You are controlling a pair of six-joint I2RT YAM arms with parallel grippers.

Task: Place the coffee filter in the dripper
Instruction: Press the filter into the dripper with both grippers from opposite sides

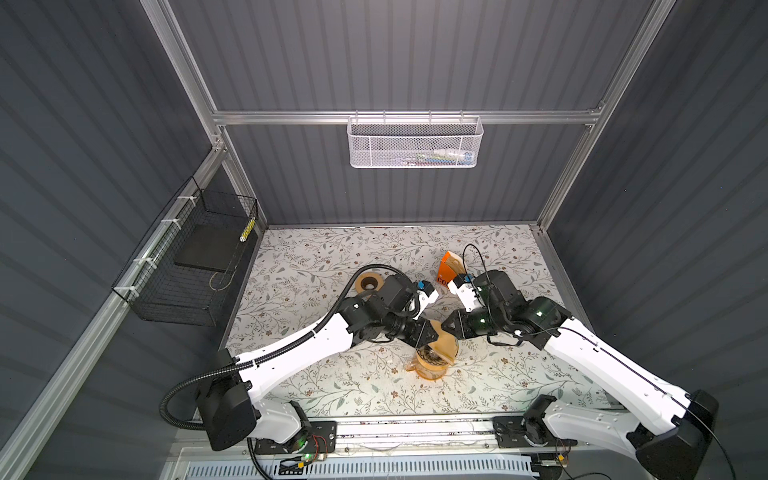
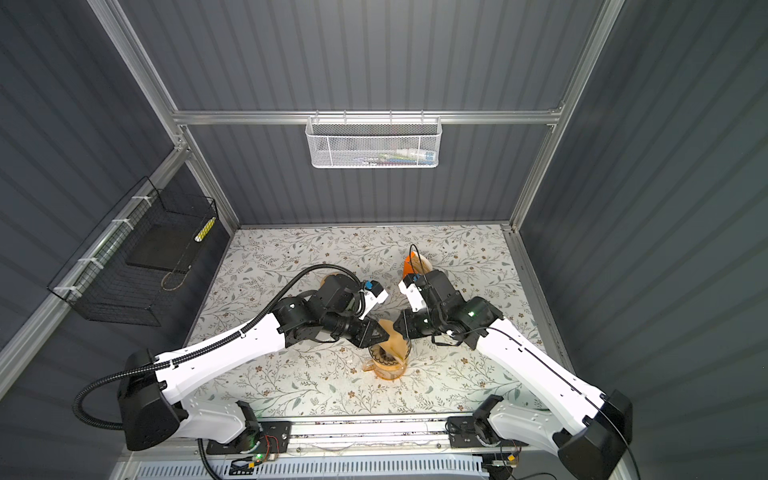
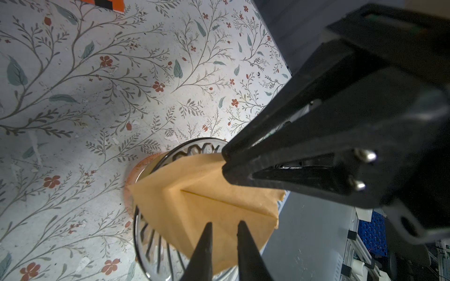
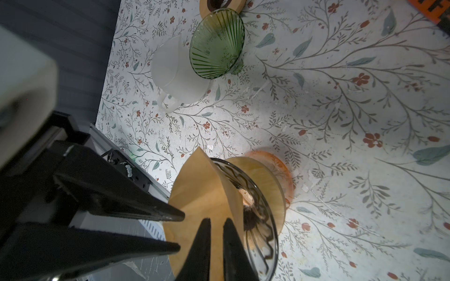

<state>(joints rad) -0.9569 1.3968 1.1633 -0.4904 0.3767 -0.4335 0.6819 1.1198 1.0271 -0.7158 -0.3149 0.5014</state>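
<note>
Left gripper (image 3: 225,222) and right gripper (image 4: 217,219) each clamp on the brown coffee filter (image 3: 170,206). It leans tilted across the glass dripper (image 4: 261,219) atop an orange carafe (image 4: 282,167).

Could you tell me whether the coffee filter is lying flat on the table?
No, the coffee filter stands up out of the clear dripper, gripped by the right gripper.

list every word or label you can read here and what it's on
"CO": black letters on the orange box, the rest hidden.
More black letters on that box in the right wrist view: cut off at the edge, unreadable.
Labels on the items in the white basket: too blurred to read.
</note>
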